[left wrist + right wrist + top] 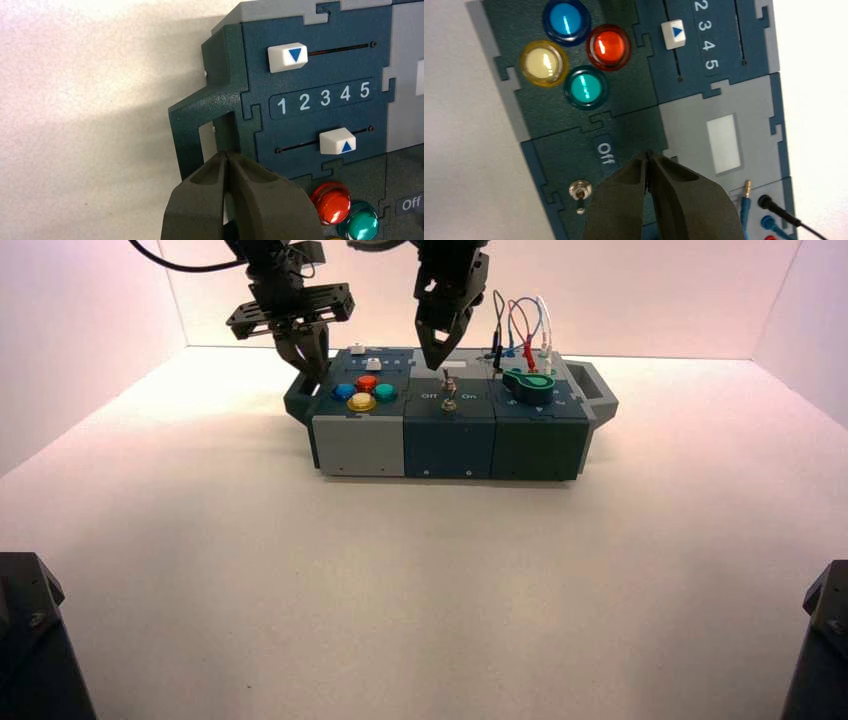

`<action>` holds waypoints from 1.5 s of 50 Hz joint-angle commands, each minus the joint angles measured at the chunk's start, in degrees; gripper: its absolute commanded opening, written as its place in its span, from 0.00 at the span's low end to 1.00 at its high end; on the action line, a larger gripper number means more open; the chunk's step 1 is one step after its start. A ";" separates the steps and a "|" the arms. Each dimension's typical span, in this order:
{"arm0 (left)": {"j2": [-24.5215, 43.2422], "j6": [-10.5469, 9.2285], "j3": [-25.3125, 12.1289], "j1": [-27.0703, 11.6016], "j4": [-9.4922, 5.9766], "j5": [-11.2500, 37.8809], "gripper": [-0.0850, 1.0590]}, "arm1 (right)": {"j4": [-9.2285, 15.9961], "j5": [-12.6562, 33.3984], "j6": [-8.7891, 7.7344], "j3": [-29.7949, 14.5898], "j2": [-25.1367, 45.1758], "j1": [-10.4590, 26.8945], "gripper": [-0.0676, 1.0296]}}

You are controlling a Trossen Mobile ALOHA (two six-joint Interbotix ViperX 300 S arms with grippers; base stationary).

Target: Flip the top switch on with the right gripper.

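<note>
The top switch (450, 387) is a tiny toggle in the box's middle dark-blue panel, between the "Off" and "On" lettering. My right gripper (437, 364) is shut and empty, hanging point-down just behind and left of that switch, clear of it. In the right wrist view the right gripper (647, 154) points next to "Off" (605, 153). Its fingers (619, 200) hide the top switch there. Only the twin toggle (579, 192) with the silver collar shows. My left gripper (313, 368) is shut and hovers over the box's left handle (192, 130).
Blue, red, yellow and green round buttons (576, 55) sit on the box's left panel, with two white sliders (338, 141) and the numbers 1 to 5 behind them. A green knob (531, 386) and looped wires (520, 325) occupy the right end. A white rectangle (723, 144) lies behind the switches.
</note>
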 commanded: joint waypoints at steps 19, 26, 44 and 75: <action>3.08 0.26 1.49 -0.62 0.79 -0.53 0.05 | -1.85 1.41 -0.35 -2.99 -0.35 0.09 0.04; 3.08 0.26 2.02 -0.70 0.70 -0.53 0.05 | -2.11 1.49 -0.35 -2.90 0.18 0.00 0.04; 3.08 0.26 2.55 -0.70 0.79 -0.79 0.05 | -2.64 2.90 -0.35 -3.16 1.32 -0.18 0.04; 3.16 0.26 2.99 -0.70 0.79 -1.14 0.05 | -7.56 8.44 0.18 -4.13 1.23 -1.67 0.04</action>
